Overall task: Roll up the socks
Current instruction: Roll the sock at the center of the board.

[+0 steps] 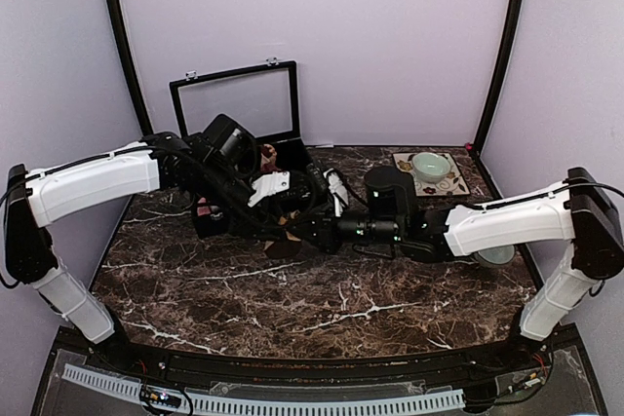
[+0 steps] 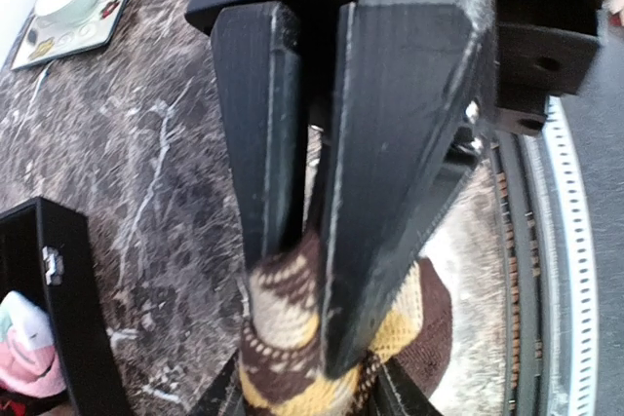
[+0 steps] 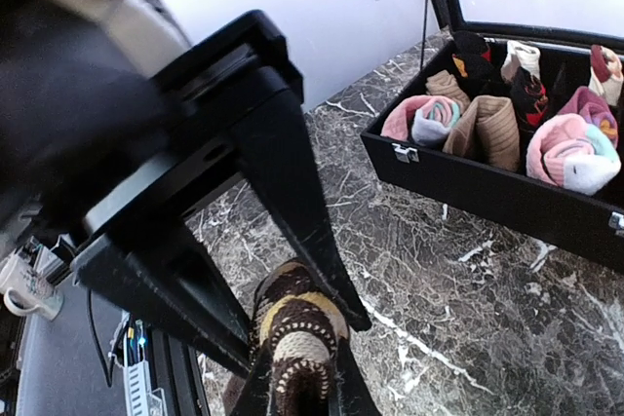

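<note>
Where the two arms meet over the middle of the dark marble table (image 1: pixel 292 299), the brown checked sock (image 3: pixel 297 333) sits as a tight roll. It stands on end well above the tabletop, its brown and tan bands coiled at the top.

The right gripper (image 3: pixel 299 397) comes in from the right. Its two fingers press against opposite sides of the roll, so it is closed on the sock and holds it.

The left gripper (image 2: pixel 304 309) reaches in from the left and points down at the same roll. Its long black fingers (image 2: pixel 390 143) stand a narrow gap apart and straddle the top of the sock. The knit bulges out on both sides of the tips and pushes up between them. Both fingers touch the fabric, but I cannot tell whether they squeeze it or only rest against it.

The roll therefore lies between both pairs of fingers at once: the right pair on its sides, the left pair across its upper end.

Behind and to the left stands an open black box (image 3: pixel 487 197) with its lid up. Other rolled socks (image 3: pixel 575 148) lie inside it in pink and mint, tan and dark colours. A pale green bowl (image 1: pixel 429 165) rests on a patterned mat (image 1: pixel 450 185) at the far right of the table, well apart from the grippers.
</note>
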Robot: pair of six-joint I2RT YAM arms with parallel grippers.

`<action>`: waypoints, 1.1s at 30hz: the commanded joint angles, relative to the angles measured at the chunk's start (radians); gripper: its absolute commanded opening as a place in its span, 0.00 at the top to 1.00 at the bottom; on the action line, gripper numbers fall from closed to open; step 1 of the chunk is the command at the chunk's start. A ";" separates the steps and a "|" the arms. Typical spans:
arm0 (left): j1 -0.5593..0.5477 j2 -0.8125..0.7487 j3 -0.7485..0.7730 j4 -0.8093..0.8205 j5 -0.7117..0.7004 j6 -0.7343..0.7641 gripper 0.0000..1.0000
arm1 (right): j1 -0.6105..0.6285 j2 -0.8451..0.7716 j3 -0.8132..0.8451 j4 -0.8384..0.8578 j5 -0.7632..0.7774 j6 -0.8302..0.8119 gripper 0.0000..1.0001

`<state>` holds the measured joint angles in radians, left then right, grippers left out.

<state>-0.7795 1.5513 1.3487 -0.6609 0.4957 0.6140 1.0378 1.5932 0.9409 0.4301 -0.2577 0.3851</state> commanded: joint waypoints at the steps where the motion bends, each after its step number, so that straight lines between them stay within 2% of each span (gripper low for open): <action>1: -0.025 -0.025 -0.037 0.085 -0.104 0.009 0.61 | 0.001 0.060 0.048 0.070 0.036 0.162 1.00; 6: -0.039 -0.042 -0.072 0.103 -0.213 0.035 0.61 | -0.009 0.078 0.045 0.131 0.032 0.260 1.00; 12: -0.049 -0.055 -0.109 0.118 -0.230 0.019 0.63 | -0.010 0.090 0.017 0.299 -0.027 0.335 1.00; 15: -0.059 -0.055 -0.111 0.128 -0.263 0.014 0.73 | -0.010 0.109 0.013 0.368 -0.085 0.370 1.00; 20: -0.061 -0.054 -0.119 0.187 -0.435 0.015 0.98 | -0.010 0.129 0.026 0.341 -0.088 0.431 1.00; 23: -0.061 -0.054 -0.117 0.196 -0.454 0.010 1.00 | -0.010 0.132 0.044 0.276 -0.053 0.449 1.00; 24: -0.061 -0.051 -0.114 0.188 -0.439 0.007 1.00 | -0.010 0.135 0.060 0.243 -0.051 0.444 0.98; 26: -0.060 -0.048 -0.100 0.154 -0.359 -0.007 1.00 | -0.009 0.143 0.093 0.178 -0.063 0.417 0.81; 28: -0.051 -0.043 -0.076 0.094 -0.198 -0.005 1.00 | -0.006 0.137 0.097 0.159 -0.086 0.350 0.67; 31: -0.026 -0.016 -0.012 -0.007 0.016 -0.018 1.00 | 0.007 0.091 0.046 0.180 -0.094 0.209 0.59; 33: -0.007 0.015 0.042 -0.085 0.150 -0.021 1.00 | 0.013 0.057 -0.002 0.196 -0.100 0.109 0.58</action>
<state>-0.8108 1.5257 1.2900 -0.6300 0.3298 0.6140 1.0172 1.7214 0.9890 0.5724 -0.2966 0.6876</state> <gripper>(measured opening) 0.185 0.414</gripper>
